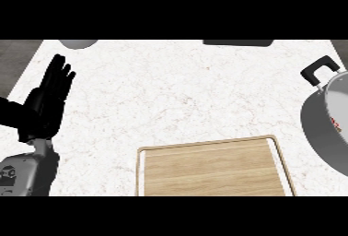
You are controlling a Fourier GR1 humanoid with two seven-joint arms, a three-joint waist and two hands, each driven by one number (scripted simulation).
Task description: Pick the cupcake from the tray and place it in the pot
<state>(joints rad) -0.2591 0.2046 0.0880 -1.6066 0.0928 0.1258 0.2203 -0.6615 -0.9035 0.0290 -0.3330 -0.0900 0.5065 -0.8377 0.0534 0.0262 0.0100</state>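
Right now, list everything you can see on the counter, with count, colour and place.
tray: one, light wood, lower centre, nothing visible on it
pot: one, grey metal with a black handle, right edge, partly cut off
grey rounded object: one, top left edge, mostly cut off
dark flat object: one, top edge, right of centre, cut off
counter: one, white marbled
cupcake: one, red and brown, inside the pot at the right edge, only a sliver visible
left robot hand: one, black, left edge, open, fingers up, resting
right robot hand: not in view
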